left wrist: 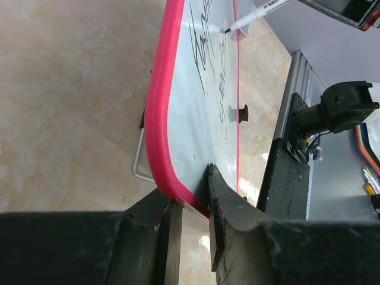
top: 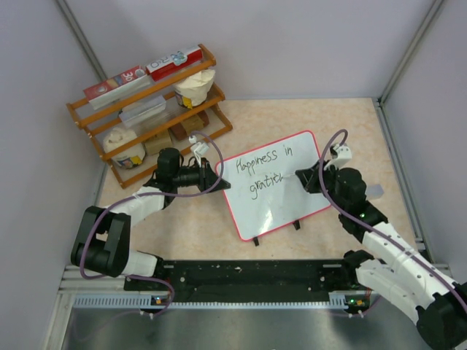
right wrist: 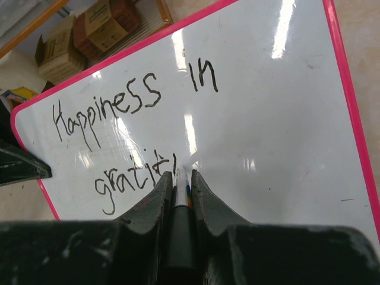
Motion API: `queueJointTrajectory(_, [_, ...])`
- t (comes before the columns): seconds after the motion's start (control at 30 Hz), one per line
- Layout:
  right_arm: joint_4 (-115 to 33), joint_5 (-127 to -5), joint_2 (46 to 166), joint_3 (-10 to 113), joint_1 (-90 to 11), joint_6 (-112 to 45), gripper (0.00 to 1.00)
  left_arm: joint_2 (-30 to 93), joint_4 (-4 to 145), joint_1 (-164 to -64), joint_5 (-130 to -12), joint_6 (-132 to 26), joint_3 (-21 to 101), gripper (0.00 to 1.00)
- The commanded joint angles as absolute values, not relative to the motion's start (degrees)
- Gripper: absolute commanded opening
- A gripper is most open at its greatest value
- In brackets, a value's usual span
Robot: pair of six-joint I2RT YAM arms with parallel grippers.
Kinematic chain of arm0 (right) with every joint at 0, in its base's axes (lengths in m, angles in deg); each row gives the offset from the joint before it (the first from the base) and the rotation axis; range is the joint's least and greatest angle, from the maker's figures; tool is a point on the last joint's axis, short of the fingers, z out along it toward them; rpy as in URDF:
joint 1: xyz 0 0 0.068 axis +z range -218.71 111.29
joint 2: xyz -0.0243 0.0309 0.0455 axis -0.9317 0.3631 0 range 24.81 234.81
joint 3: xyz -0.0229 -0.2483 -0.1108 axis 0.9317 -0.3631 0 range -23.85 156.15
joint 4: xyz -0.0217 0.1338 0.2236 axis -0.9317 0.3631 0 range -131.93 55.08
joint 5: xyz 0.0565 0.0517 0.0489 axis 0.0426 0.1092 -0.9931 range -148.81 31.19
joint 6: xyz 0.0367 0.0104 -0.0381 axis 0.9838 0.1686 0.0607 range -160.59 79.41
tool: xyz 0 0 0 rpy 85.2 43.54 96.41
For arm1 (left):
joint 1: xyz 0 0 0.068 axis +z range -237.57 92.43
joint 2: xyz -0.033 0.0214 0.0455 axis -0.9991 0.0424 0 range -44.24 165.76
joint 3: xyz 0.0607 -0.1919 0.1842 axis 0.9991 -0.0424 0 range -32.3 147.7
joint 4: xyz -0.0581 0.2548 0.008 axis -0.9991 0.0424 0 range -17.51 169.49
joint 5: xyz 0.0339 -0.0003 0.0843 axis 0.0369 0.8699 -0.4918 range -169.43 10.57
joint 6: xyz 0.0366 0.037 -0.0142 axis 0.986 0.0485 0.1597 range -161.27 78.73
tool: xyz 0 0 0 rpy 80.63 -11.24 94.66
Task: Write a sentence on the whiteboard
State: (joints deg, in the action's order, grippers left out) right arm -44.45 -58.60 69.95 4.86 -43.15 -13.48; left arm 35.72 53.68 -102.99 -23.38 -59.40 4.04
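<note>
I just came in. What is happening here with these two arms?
The left claw clamps the left edge of the board, apparently to steady it. The right claw is shut on a marker whose tip touches the board. The sentence is only partly written: "Happiness in" fills the first line, and the second reads about "gratit", with the tip at its end.

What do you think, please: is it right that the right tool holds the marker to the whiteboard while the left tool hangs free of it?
Not quite: the left tool does not hang free; it is clamped on the red rim of the whiteboard, as the left wrist view shows. The right tool does hold the marker to the whiteboard.
</note>
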Motion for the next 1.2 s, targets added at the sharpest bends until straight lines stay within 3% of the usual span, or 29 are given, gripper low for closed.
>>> queueJointTrajectory(0.0, [-45.35,-54.59,70.95,7.61,-44.62,-14.4,0.0,36.26,56.4,-104.45,-26.0,-50.32,2.77,0.0])
queueJointTrajectory(1.17, [-42.45,-58.63,68.49,3.84,-44.98,-14.05,0.0,36.17,56.58,-104.45,-26.35,-50.15,2.59,0.0])
